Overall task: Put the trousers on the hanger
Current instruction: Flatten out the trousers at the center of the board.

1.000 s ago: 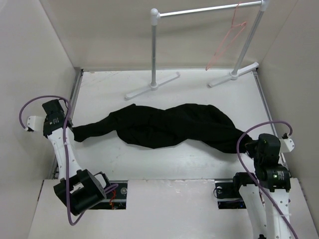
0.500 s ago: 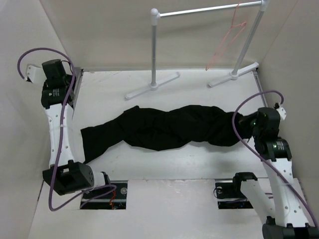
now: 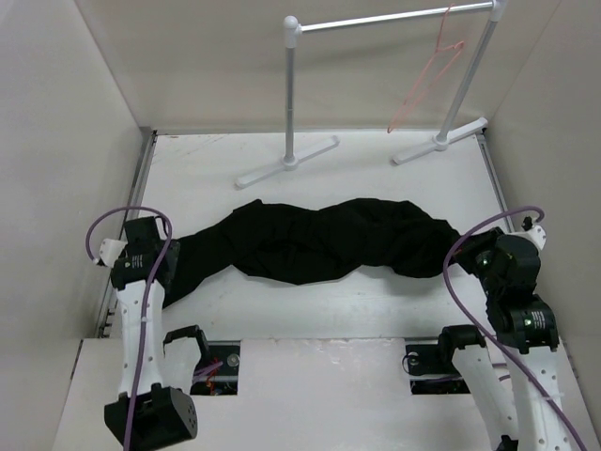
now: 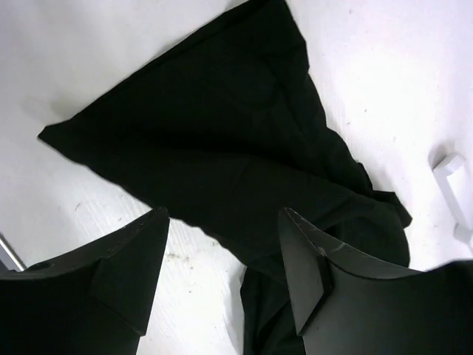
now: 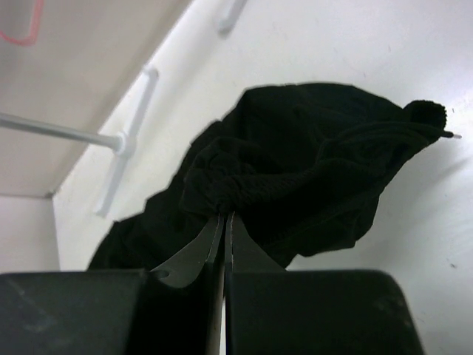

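Black trousers point(image 3: 319, 240) stretched across the centre of the white table point(image 3: 376, 169), left gripper point(image 4: 223, 214) at centre left, jaws apart and empty above a leg end, right gripper point(image 5: 223, 216) at centre right pinched on bunched fabric, pink hanger point(image 3: 427, 80) on the rack point(image 3: 293, 94) at upper right

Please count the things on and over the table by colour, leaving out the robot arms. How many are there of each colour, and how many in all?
Black: 1 (trousers)
Pink: 1 (hanger)
White: 1 (rack)
Total: 3
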Motion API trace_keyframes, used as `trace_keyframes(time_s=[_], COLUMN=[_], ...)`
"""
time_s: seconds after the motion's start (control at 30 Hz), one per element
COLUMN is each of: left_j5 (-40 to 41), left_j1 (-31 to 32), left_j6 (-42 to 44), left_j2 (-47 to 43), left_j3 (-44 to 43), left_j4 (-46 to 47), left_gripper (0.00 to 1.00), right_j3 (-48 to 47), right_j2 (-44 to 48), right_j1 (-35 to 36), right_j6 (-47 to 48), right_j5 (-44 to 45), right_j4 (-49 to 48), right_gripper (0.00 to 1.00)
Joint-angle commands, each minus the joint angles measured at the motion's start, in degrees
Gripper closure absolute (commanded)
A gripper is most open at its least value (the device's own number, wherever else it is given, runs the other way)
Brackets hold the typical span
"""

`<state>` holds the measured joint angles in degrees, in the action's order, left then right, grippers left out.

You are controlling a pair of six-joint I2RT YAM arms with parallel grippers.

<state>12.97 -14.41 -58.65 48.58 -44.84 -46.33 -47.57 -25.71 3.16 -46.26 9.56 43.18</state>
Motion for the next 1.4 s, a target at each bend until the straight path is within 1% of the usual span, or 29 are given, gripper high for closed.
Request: trace_keyframes(time_s=[0.0,0.07,0.1,0.2,0.27,0.3,0.37,0.47,0.57,0.67,0.73,0.8,0.87,0.9,1.0,1.03,1.07,1.1,1.13,1.2,1.27,1.3,1.37], left_j5=[-0.56,-4.25,-5.58,-8.83,-11.20,-12.52,-12.45,-9.90,-10.42,-9.90,-8.94,-7.09,-5.60,-4.81,-3.57,-3.83,-4.27,-5.58,-7.24,-9.18,-10.07,-10.25,-9.81], left_j1=[-1.53,-2.15,-2.33,-2.68,-2.68,-2.77,-3.47,-4.00,-5.05,-6.98,-8.13,-8.66,-8.75,-9.09,-9.01,-8.92,-8.92,-8.92,-9.36,-10.15,-10.41,-10.76,-10.94], left_j6=[-6.46,-9.88,-11.38,-13.32,-14.38,-14.82,-15.17,-15.35,-16.05,-17.28,-17.29,-17.11,-16.84,-16.84,-16.93,-16.85,-16.84,-16.84,-16.84,-16.84,-16.67,-16.67,-16.32], left_j2=[-2.96,-4.45,-5.50,-7.35,-7.97,-8.06,-7.80,-5.78,-1.48,0.64,1.95,3.27,4.33,4.86,5.47,5.82,6.18,6.79,7.58,8.37,8.73,8.64,8.20], left_j3=[1.16,1.51,1.51,1.69,2.91,3.87,5.63,8.27,9.85,11.09,10.74,10.39,10.39,10.56,11.61,12.57,13.28,14.16,14.69,15.31,14.26,12.34,4.89], left_j4=[-5.86,-8.94,-10.18,-14.91,-17.65,-18.01,-17.75,-14.42,-10.38,-4.23,0.34,3.86,6.15,7.12,9.14,11.15,12.21,13.62,14.76,16.26,17.75,17.85,17.76], left_gripper=[0.41,0.40,0.39,0.33,0.32,0.32,0.32,0.32,0.33,0.36,0.39,0.46,0.49,0.49,0.41,0.36,0.36,0.39,0.46,0.68,0.87,0.92,0.96], right_j3=[1.78,2.74,3.01,3.27,3.27,3.36,3.62,3.89,3.89,4.06,4.33,4.42,4.16,3.63,2.40,2.22,2.13,2.13,2.13,1.43,-0.06,-1.20,-4.53], right_j2=[1.10,1.28,1.37,1.46,1.19,1.02,0.49,-0.30,-0.74,-1.09,-0.83,-0.83,-1.00,-1.18,-1.88,-2.14,-2.15,-2.15,-2.15,-2.32,-3.02,-3.37,-3.99], right_j1=[1.45,2.42,2.60,2.77,3.21,3.56,3.83,4.53,5.14,5.76,5.94,5.94,5.94,5.94,6.02,6.02,6.02,6.02,6.02,6.02,6.02,6.02,6.02], right_j6=[1.08,1.00,1.00,1.00,1.35,1.44,1.52,1.61,1.87,1.96,1.96,2.23,2.49,2.58,2.75,2.84,2.84,2.93,3.02,3.46,3.72,4.07,4.86], right_j5=[-1.39,-2.00,-2.26,-3.14,-3.06,-2.97,-3.23,-4.46,-4.82,-5.69,-6.05,-5.87,-5.70,-5.70,-5.87,-5.96,-5.96,-5.78,-5.61,-5.26,-5.08,-4.91,-3.68], right_j4=[1.99,2.61,2.61,2.61,2.35,2.17,1.65,0.68,-0.02,-0.64,-0.90,-0.82,-0.90,-0.90,-1.08,-1.17,-1.34,-1.43,-1.43,-1.43,-1.52,-1.52,-1.52], right_gripper=[0.99,0.99,0.99,0.99,0.98,0.98,0.98,0.98,0.98,0.98,0.98,0.98,0.98,0.98,0.98,0.98,0.98,0.98,0.98,0.98,0.98,0.98,0.99])
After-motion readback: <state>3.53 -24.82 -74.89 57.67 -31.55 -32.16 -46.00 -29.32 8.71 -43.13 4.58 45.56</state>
